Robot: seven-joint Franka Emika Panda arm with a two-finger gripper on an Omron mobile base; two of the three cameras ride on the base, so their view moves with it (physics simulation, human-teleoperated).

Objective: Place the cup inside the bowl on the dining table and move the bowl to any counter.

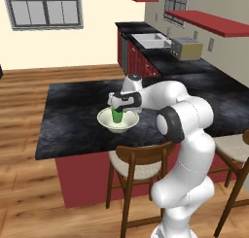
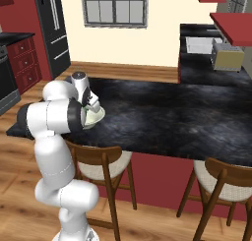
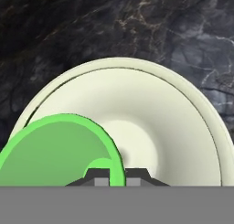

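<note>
Cup held inside the bowl on the dining table.

The cup (image 1: 116,114) is pinched at its rim by the gripper (image 3: 117,176) (one finger inside, one outside) and is held upright within the bowl (image 1: 118,120), which is set near the front edge of the dining table (image 1: 68,120), above a wooden chair (image 1: 138,166).

I find no readable text, label, brand, number or sign on anything in my views.

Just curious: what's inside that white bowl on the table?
The green cup stands in the bowl, with the end effector at its rim. The bowl's floor beneath the cup is covered.
</note>
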